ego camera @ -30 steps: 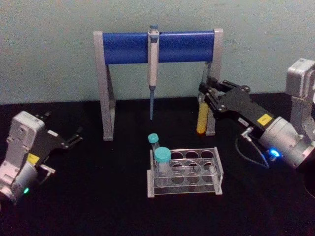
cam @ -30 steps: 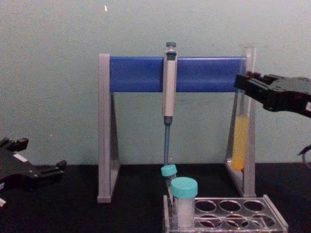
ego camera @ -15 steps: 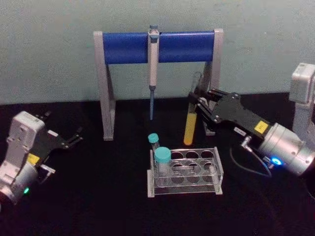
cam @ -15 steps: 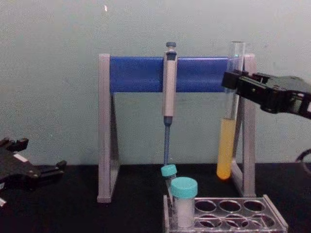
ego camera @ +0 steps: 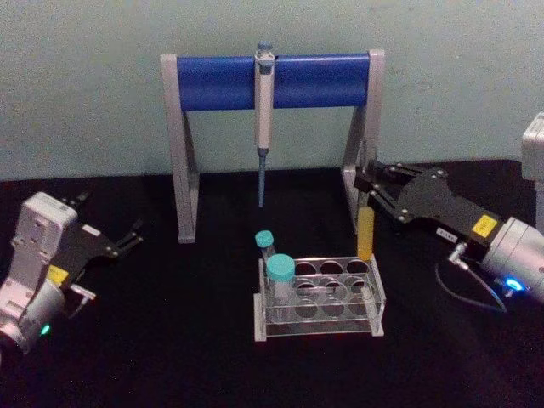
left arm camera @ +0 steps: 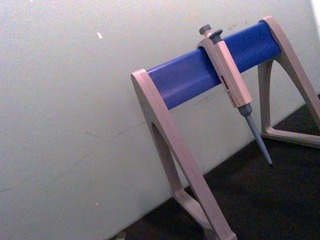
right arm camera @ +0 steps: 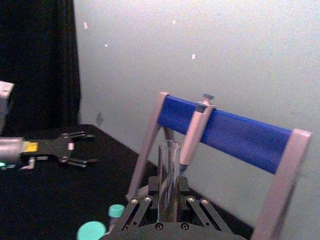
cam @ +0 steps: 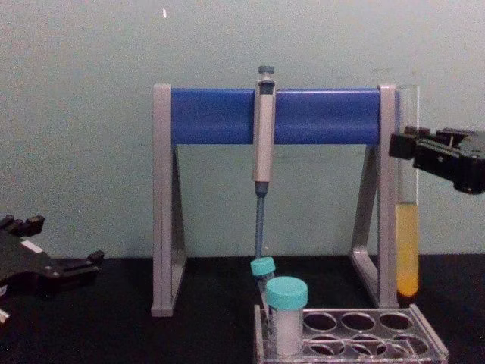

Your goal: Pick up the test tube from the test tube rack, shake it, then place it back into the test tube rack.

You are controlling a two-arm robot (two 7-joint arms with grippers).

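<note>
Chest view: the test tube (cam: pixel 407 250) is a long, thin cylinder of clear glass with a round bottom and an open mouth, its lower part filled with yellow-orange liquid. It hangs upright with its tip just above the rear right corner of the test tube rack (cam: pixel 428 334), apart from the top plate. The rack is low, clear plastic, its plate pierced by rows of round holes. At its left end stand a wide white vial (cam: pixel 286 322) and a slimmer tube (cam: pixel 264 270), both with teal caps. Behind rises a stand (cam: pixel 212 115) with grey legs and a smooth blue bar, from which a grey pipette (cam: pixel 264 129) hangs. The table (cam: pixel 114 334) is covered in matte black.

The rack's front is cut off by the lower edge, and the right arm's body by the right edge. In the right wrist view, the tube's lower half is hidden behind the black finger linkage.

The right gripper (cam: pixel 407 145) is clenched on the glass above the liquid. The left gripper (ego camera: pixel 112 212) rests low at the table's left, fingers spread, holding nothing.
</note>
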